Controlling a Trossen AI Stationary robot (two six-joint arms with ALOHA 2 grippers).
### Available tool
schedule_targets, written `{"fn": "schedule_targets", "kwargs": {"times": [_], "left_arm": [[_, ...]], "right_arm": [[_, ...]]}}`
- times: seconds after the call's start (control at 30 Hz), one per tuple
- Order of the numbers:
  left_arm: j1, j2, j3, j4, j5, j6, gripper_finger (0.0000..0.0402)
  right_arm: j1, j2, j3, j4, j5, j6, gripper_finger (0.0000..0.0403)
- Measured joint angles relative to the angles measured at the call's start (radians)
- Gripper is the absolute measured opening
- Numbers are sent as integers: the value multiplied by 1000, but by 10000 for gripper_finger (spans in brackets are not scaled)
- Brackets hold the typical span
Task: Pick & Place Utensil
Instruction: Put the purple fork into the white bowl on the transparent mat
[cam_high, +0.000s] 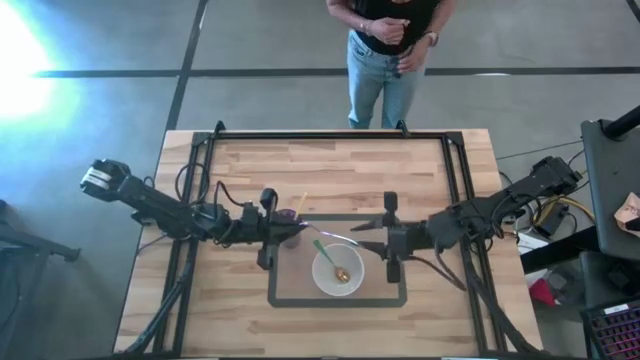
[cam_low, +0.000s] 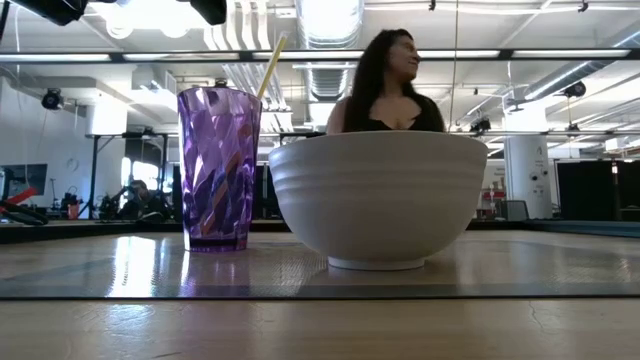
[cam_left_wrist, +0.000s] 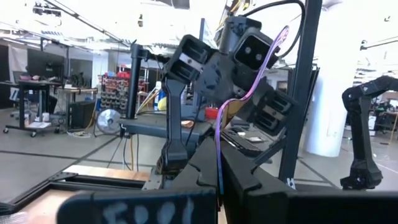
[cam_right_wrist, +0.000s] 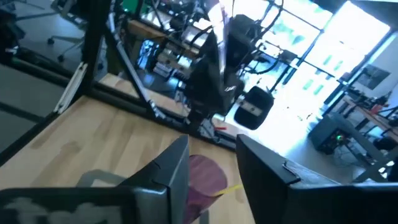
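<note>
A thin purple utensil (cam_high: 330, 238) stretches level above the white bowl's (cam_high: 338, 270) far rim. My left gripper (cam_high: 298, 232) is shut on it, hovering by the purple cup (cam_high: 290, 218), which holds a yellow stick (cam_high: 300, 205). A green-handled spoon (cam_high: 328, 258) lies in the bowl. My right gripper (cam_high: 372, 235) is open and faces the left one, just past the utensil's free end. In the low view the cup (cam_low: 218, 168) and bowl (cam_low: 378, 200) stand side by side on the table. My left gripper pinches the purple utensil (cam_left_wrist: 218, 158) by one end between its two fingers (cam_left_wrist: 186, 180), coming level from the table's left side and lying along it. The utensil is lifted clear. It runs straight out past the fingertips, and its free end (cam_left_wrist: 281, 37) curves away.
A dark rectangular outline (cam_high: 400, 290) on the wooden table frames the bowl. A black metal frame (cam_high: 455, 170) runs round the table. A person (cam_high: 385, 50) stands beyond the far edge. Bare wood (cam_high: 330, 165) lies on the far side of the cup.
</note>
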Motion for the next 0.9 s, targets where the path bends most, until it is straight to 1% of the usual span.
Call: {"fn": "schedule_targets", "kwargs": {"times": [0.23, 0.4, 0.57, 0.9], "left_arm": [[0, 0, 0, 1, -35, 24, 0], [1, 0, 0, 3, -55, 40, 0], [1, 0, 0, 3, -87, 63, 0], [2, 0, 0, 3, -139, 93, 0]], "right_arm": [[-10, 0, -1, 55, -1, -49, 172], [-12, 0, -3, 123, -2, -79, 190], [-20, 0, -3, 171, -3, -82, 190], [-22, 1, -4, 208, -3, -99, 174]]}}
